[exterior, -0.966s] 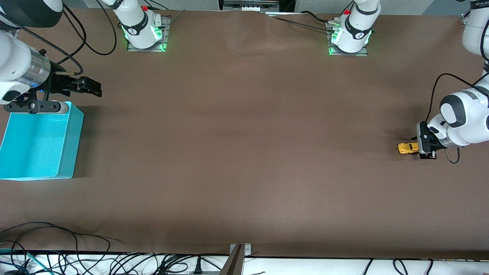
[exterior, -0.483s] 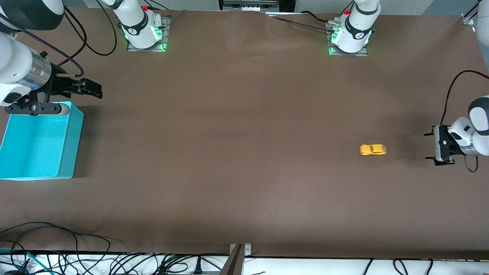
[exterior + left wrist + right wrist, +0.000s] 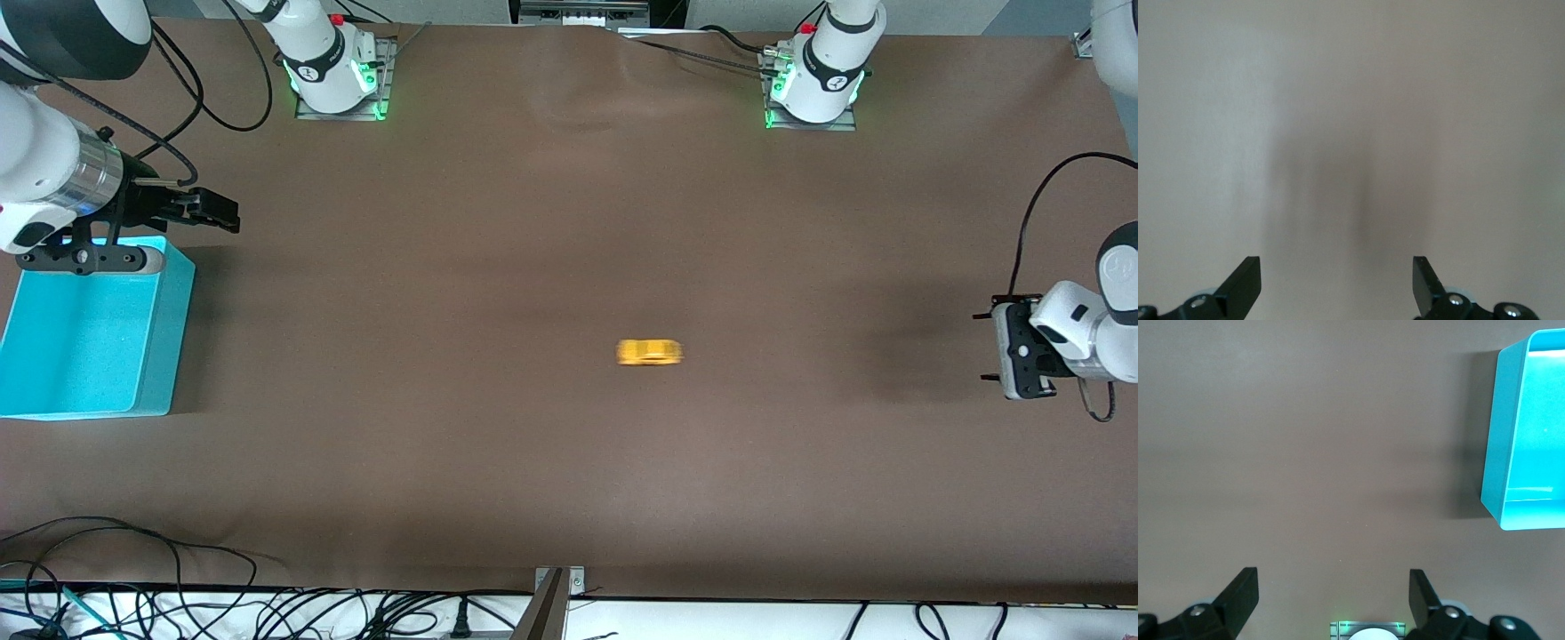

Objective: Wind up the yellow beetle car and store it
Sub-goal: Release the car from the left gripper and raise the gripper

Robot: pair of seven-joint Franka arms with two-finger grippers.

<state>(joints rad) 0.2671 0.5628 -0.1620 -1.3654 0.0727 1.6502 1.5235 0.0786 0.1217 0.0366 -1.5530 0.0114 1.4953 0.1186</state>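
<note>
The yellow beetle car (image 3: 650,352) is on the brown table near its middle, blurred with motion. It shows in neither wrist view. My left gripper (image 3: 985,347) is open and empty, high over the table at the left arm's end, well apart from the car; its wrist view (image 3: 1336,273) shows only bare table between the fingers. My right gripper (image 3: 233,212) is open and empty over the table at the right arm's end, beside the teal bin, as its wrist view (image 3: 1331,587) shows.
An empty teal bin (image 3: 169,338) stands at the right arm's end of the table and shows in the right wrist view (image 3: 1498,453). The two arm bases (image 3: 333,71) (image 3: 813,84) stand along the table edge farthest from the front camera. Cables lie along the nearest edge.
The left gripper let go of the car and drew back toward its end. The car has run across the table toward the right arm's end. The right arm barely moved.
</note>
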